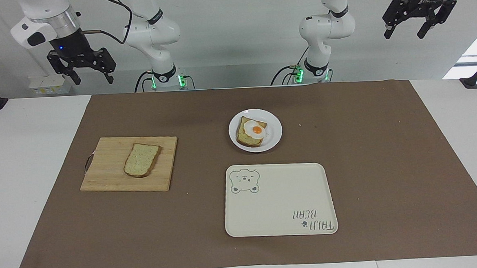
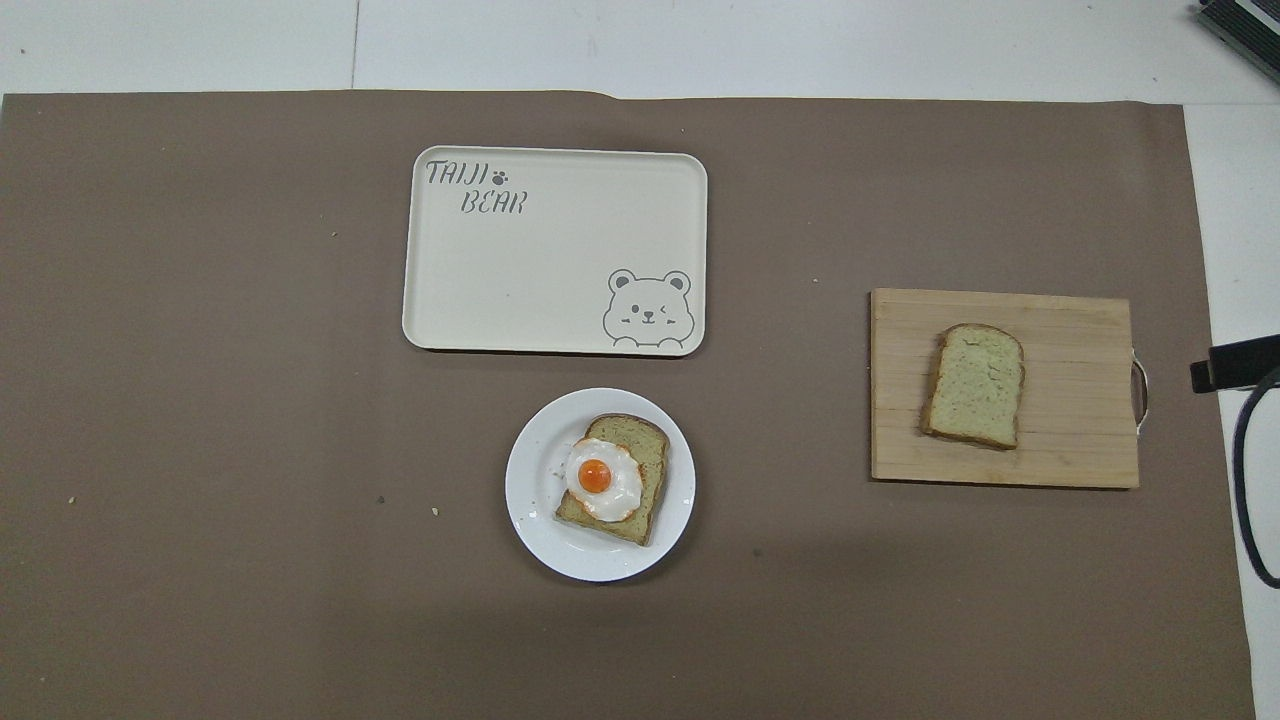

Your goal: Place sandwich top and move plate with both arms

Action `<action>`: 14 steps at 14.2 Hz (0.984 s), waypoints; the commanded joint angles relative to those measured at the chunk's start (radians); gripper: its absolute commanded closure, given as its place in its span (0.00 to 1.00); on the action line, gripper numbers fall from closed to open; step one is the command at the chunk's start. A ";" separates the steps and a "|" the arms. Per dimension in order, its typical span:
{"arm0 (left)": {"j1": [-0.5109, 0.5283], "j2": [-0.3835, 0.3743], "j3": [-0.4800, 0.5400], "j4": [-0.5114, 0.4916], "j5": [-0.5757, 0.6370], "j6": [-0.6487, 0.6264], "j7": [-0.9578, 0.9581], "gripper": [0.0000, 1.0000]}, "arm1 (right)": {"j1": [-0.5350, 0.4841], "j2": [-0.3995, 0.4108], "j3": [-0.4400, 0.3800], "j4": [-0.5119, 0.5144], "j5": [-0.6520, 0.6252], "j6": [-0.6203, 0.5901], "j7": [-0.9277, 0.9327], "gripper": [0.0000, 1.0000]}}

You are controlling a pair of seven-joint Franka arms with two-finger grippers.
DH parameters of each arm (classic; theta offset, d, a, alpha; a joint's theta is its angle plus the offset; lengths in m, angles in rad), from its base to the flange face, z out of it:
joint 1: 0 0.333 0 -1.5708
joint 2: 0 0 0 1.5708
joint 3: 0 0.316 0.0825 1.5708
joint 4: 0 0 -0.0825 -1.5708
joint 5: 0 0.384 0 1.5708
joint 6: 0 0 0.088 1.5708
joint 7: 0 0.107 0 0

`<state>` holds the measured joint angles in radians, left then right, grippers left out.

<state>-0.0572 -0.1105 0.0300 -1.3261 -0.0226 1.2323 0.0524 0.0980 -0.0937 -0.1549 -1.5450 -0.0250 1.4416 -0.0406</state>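
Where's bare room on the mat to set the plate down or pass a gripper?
The tray is bare inside. Bare mat lies between the plate and the left arm's end, and between the cutting board and the tray. Tightest is the gap between plate and tray. Both grippers, left and right, hang open, raised off the mat.

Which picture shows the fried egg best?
The overhead view: the fried egg appears larger there, seen almost straight down on its bread on the plate. The facing view shows the egg smaller and at a slant.
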 commanded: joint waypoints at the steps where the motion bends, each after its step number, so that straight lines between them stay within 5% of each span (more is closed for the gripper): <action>1: 0.014 -0.023 -0.007 -0.022 -0.007 -0.010 -0.008 0.00 | -0.008 -0.041 0.003 -0.050 0.010 -0.001 0.005 0.00; 14: 0.014 -0.023 -0.007 -0.022 -0.007 -0.010 -0.009 0.00 | -0.008 -0.053 0.002 -0.073 0.011 0.023 0.011 0.00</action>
<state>-0.0572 -0.1109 0.0300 -1.3261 -0.0226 1.2291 0.0521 0.0980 -0.1147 -0.1550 -1.5779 -0.0250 1.4424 -0.0406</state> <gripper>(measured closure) 0.000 0.000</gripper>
